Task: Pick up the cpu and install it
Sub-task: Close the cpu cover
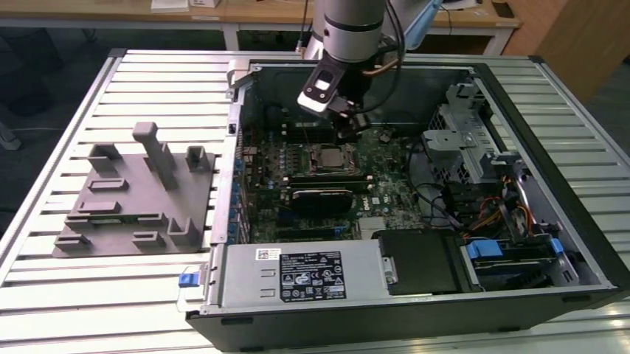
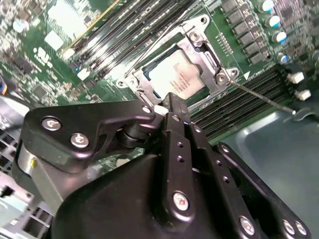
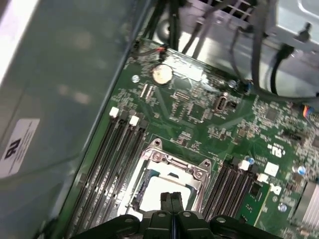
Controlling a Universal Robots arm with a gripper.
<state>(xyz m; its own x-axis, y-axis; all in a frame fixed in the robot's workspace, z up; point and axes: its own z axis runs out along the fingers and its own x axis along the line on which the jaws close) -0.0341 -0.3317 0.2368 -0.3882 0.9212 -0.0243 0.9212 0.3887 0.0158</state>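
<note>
My gripper (image 2: 172, 102) is pinched narrow, the two black fingers (image 3: 166, 199) pressed flat against each other with nothing between them. Right under the tips sits the cpu (image 2: 177, 74), one single chip, lying flat in its seat inside the metal socket frame (image 2: 202, 47). Whether I touch it, I cannot tell. Its top is shiny silver and square, pale where the light catches it, with a thin darker rim at the frame's edge.

Around it spreads one green motherboard (image 3: 199, 109). Two banks of long black memory slots (image 3: 122, 149) flank the socket, and a single round coin battery (image 3: 162, 74) lies further off.

The board lies inside one black computer case (image 1: 580, 243), which rests on its side with the panel off. The case rests on a table (image 1: 118, 310) of pale metal slats. On the exterior view's left, well apart from the case, stands one grey fixture tray (image 1: 128, 214) with several upright posts. Beyond the table's far edge runs a wooden desk (image 1: 99, 15) over a dark floor
</note>
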